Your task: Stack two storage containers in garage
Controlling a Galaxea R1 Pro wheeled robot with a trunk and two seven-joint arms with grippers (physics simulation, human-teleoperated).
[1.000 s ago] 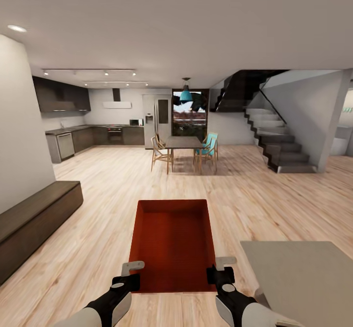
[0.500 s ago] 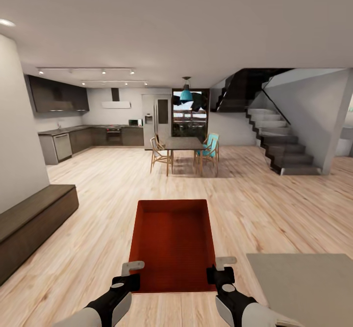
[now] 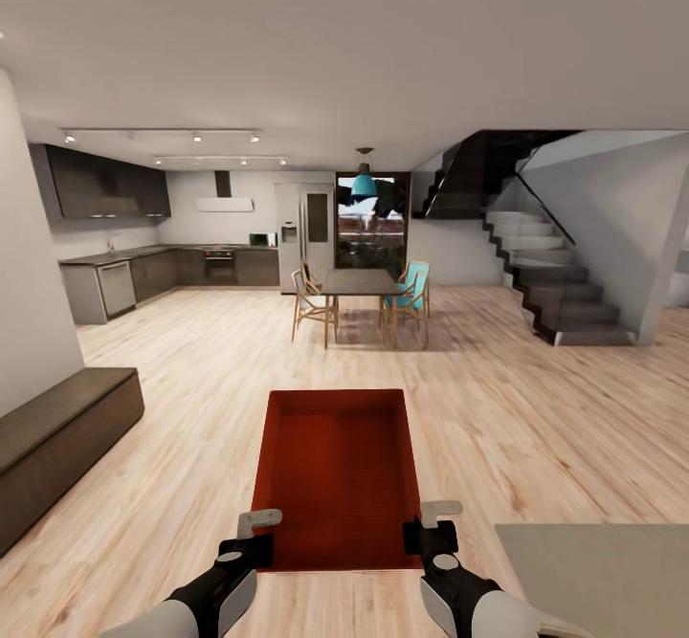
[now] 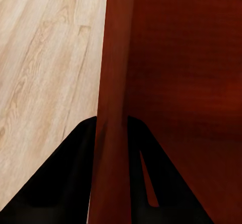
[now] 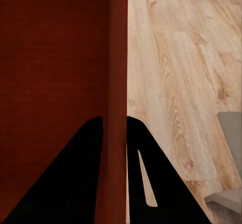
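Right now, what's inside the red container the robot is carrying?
Nothing shows inside the storage container: its red flat bottom is bare. Both end effectors, left and right, clamp its side walls. What lies beneath it is hidden.

- You have one container in view.
- You see two grippers: left, right.
- One table, with four chairs you can count.
- One bench.
- One staircase.
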